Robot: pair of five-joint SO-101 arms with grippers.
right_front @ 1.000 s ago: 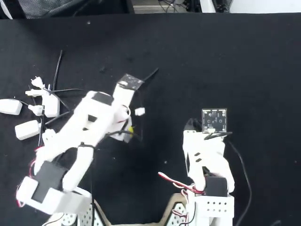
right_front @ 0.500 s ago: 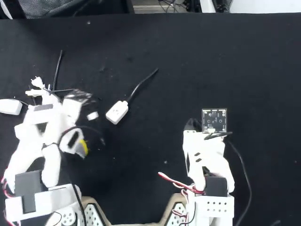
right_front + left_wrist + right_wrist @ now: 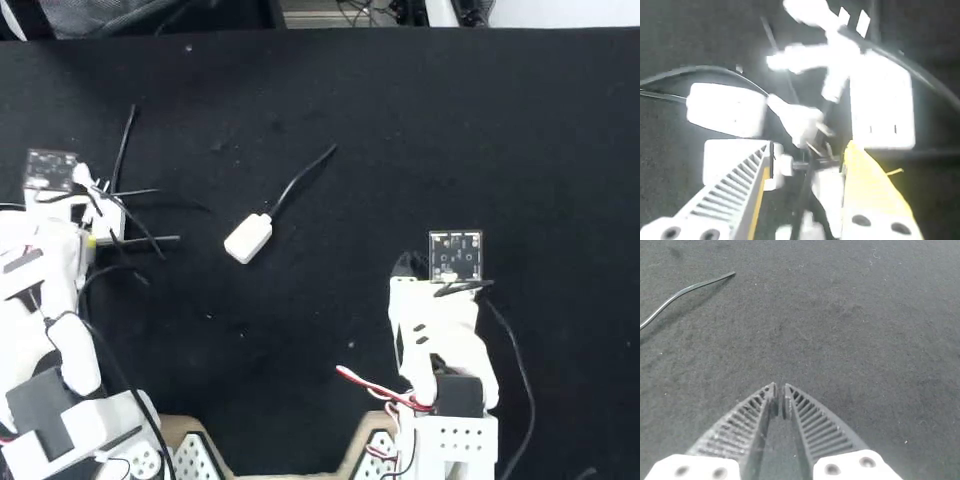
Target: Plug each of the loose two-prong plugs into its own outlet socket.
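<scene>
One two-prong plug lies just ahead of your left claw, whose jaws stand apart and hold nothing, near the white outlet socket. It looks light, hard and smooth, so it may slip. Take it by the flat body, not by the prongs or the thin cord. Your right claw is closed on nothing.

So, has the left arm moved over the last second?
Yes. The left arm swung left, off the lone white outlet socket mid-table, to the pile of plugs at the left edge.
</scene>
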